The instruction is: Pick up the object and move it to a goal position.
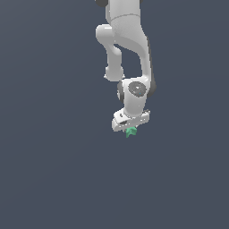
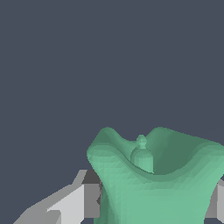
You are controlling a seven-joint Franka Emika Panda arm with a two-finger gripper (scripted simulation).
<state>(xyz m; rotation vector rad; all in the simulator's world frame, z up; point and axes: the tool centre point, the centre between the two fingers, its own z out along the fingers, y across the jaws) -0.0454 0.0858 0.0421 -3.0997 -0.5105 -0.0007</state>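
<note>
The object (image 1: 131, 132) is a tiny green knobbly piece that hangs right under the white gripper (image 1: 130, 129) in the exterior view. It fills much of the wrist view, where the object (image 2: 162, 183) shows blunt lobes and a small knob in its middle. Grey fingers (image 2: 72, 203) press against its sides, so the gripper is shut on it. The white arm (image 1: 127, 49) reaches down from above, and the fingertips are mostly hidden behind the piece.
Only a plain dark grey-blue surface (image 1: 53, 170) shows all around the arm and the held piece. No other objects or edges appear in either view.
</note>
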